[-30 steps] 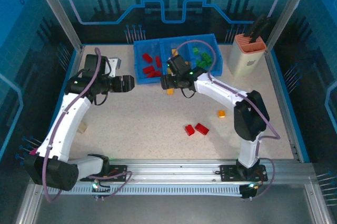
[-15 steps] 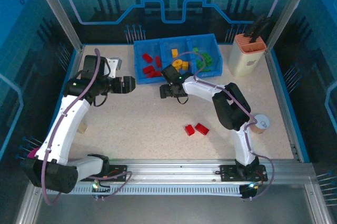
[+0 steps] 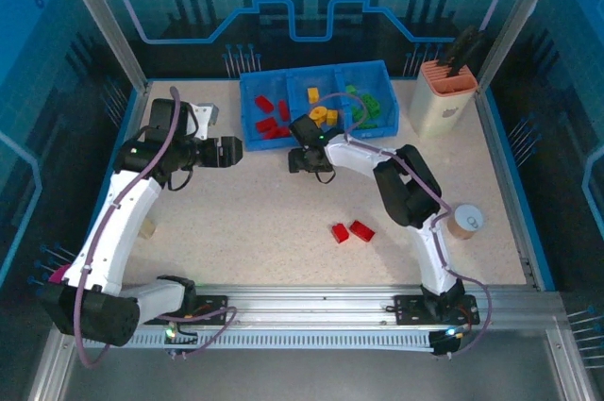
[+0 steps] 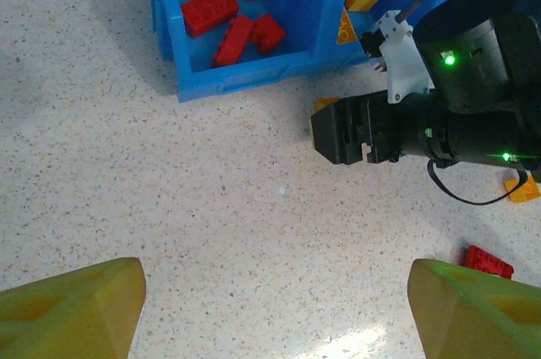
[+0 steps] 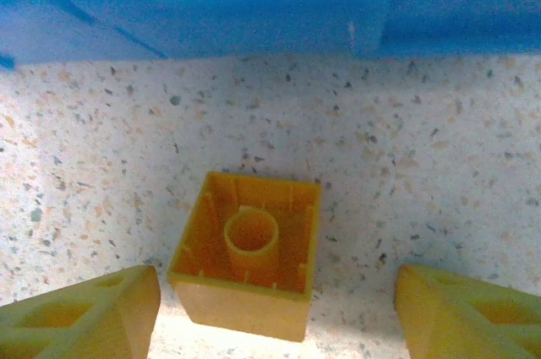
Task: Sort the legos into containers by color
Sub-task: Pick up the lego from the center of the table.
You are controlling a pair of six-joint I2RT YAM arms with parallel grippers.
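Note:
The blue tray (image 3: 321, 127) stands at the back, with red legos (image 3: 269, 118) in its left compartment, yellow ones (image 3: 323, 115) in the middle and green ones (image 3: 368, 104) on the right. My right gripper (image 3: 300, 161) is low on the table just in front of the tray, open. An upturned yellow lego (image 5: 249, 253) lies on the table between its fingers (image 5: 84, 317), nearer the left one, untouched. My left gripper (image 3: 226, 151) hovers open to the left, nothing between its fingers (image 4: 68, 312). Two red legos (image 3: 351, 231) lie mid-table.
The tray's front wall (image 5: 254, 4) is close ahead of the right gripper. A pink cup (image 3: 464, 222) stands by the right arm's elbow. A beige holder (image 3: 445, 94) is at the back right. An orange lego (image 4: 522, 190) lies beside the right arm.
The right arm has folded its elbow inward, uncovering the pink cup, and its gripper has come down around the yellow lego with the jaws somewhat narrower. The left arm has barely moved.

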